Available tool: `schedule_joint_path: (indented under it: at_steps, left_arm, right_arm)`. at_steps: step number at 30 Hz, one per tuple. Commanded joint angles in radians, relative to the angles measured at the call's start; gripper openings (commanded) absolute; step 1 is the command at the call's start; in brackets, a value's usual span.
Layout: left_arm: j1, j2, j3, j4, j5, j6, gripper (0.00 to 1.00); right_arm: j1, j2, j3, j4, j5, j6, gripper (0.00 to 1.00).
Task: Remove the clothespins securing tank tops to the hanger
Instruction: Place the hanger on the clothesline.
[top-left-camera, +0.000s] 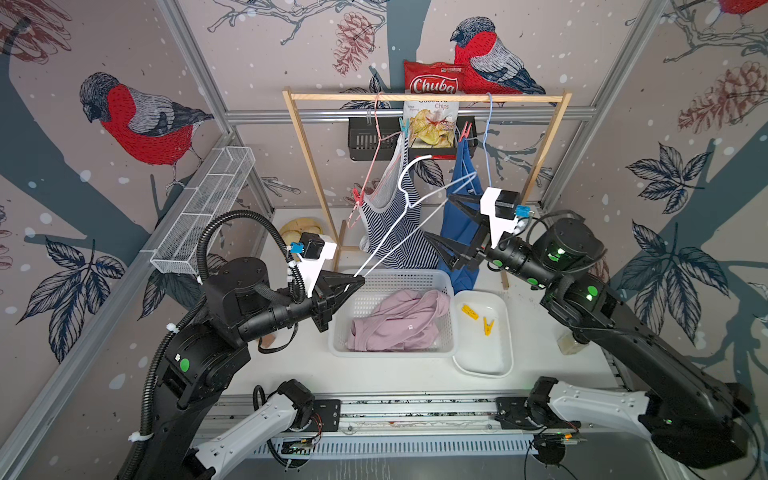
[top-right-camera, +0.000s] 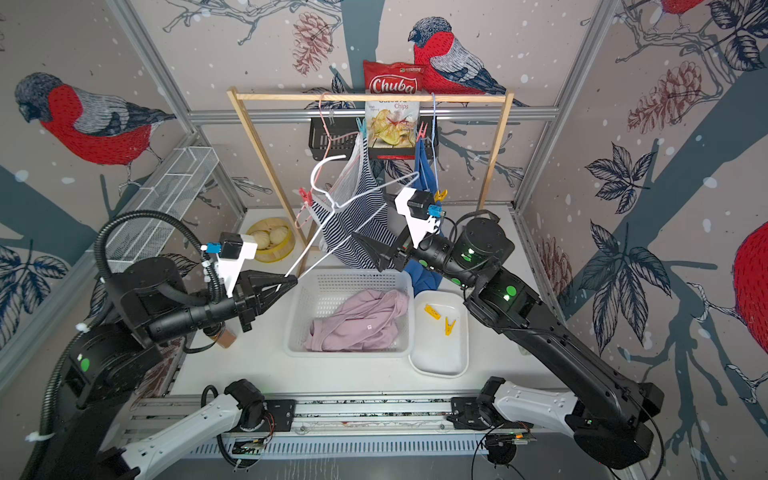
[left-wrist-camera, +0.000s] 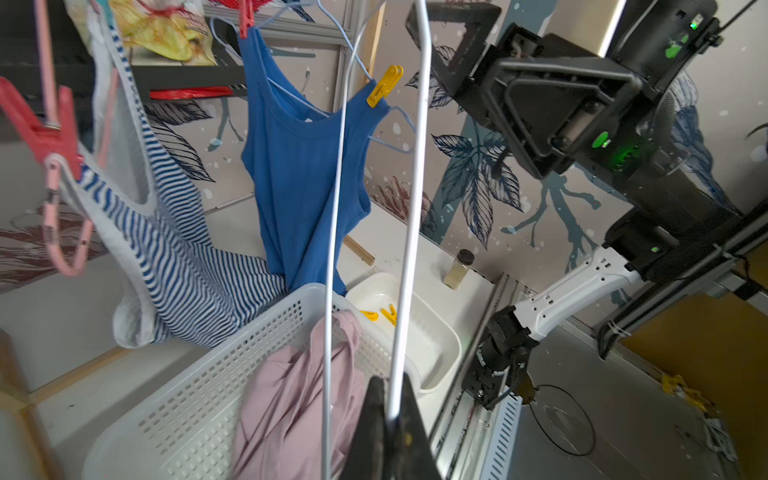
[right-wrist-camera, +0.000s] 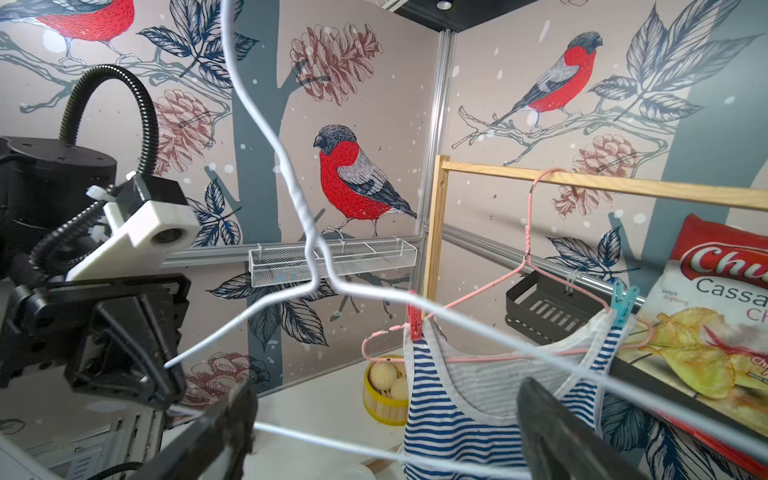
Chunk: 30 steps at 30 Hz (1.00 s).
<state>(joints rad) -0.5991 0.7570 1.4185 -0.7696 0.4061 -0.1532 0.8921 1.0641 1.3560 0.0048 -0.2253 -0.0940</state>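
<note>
You have bright, even light; shadows beside the white basket (top-left-camera: 392, 354) on the tabletop (top-left-camera: 395, 376) are faint. Both top views show the frame rails (top-left-camera: 203, 83) straight. In the left wrist view, the left hand (left-wrist-camera: 392, 411) and red clothespin (left-wrist-camera: 45, 133) blur.

A wooden rack (top-left-camera: 428, 98) stands at the back of the white table (top-left-camera: 374, 374). Behind it, a red chips bag (top-left-camera: 432, 124) sits in a black wall basket (top-left-camera: 370, 143). A perforated white basket (top-left-camera: 345, 316) sits just beside a white tray (top-left-camera: 486, 357), and a yellow bun steamer (top-right-camera: 270, 239) stands near the rack's foot.
</note>
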Motion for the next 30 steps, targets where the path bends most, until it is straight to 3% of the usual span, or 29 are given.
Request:
schedule_joint_path:
  at_steps: [1, 5, 9, 14, 23, 30]
  left_arm:
    - [-0.001, -0.04, 0.017, 0.123, -0.113, -0.025, 0.0]
    - [-0.001, -0.054, 0.035, 0.198, -0.239, -0.068, 0.0]
    - [-0.001, -0.008, 0.093, 0.144, -0.426, -0.099, 0.0]
    - [-0.001, 0.022, 0.142, 0.081, -0.537, -0.135, 0.0]
    - [-0.001, 0.038, 0.211, -0.055, -0.638, -0.176, 0.0]
    - [-0.001, 0.053, 0.186, -0.032, -0.607, -0.165, 0.0]
  right_arm:
    - [0.001, -0.034, -0.017, 0.053, -0.001, 0.042, 0.97]
    - [0.004, -0.064, -0.041, 0.051, 0.032, 0.061, 0.98]
    - [0.023, -0.078, -0.07, 0.034, 0.07, 0.074, 0.99]
    - [0.059, -0.101, -0.115, 0.039, 0.121, 0.069, 1.0]
    - [0.059, -0.076, -0.152, 0.059, 0.176, 0.056, 1.0]
    - [0.059, -0.056, -0.195, 0.105, 0.177, 0.063, 1.0]
